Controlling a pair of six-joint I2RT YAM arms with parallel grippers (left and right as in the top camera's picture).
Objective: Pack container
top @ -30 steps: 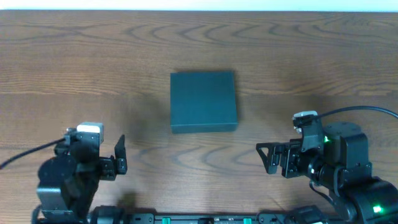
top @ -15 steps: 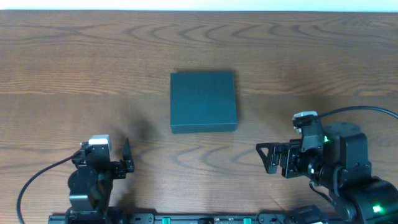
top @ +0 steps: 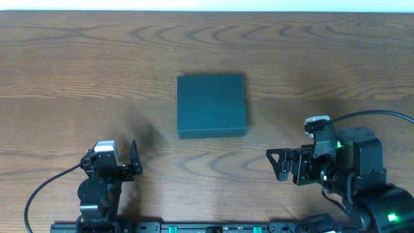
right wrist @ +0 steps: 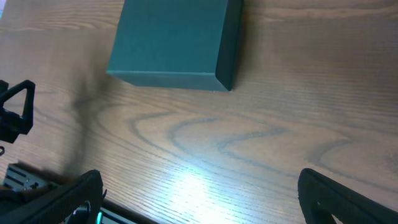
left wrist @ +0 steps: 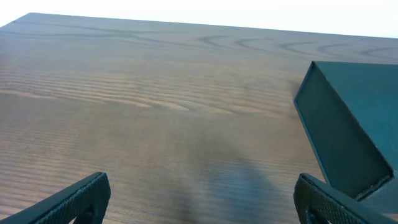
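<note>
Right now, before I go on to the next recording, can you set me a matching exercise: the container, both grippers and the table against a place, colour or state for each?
Things:
1. container
2. left gripper
3. right gripper
4. table

Descriptions:
A. brown wood grain
B. open, at the lower right of the overhead view
C. dark teal, lid shut, mid-table
D. open, at the lower left of the overhead view

Pairs: 1-C; 2-D; 3-B; 4-A
</note>
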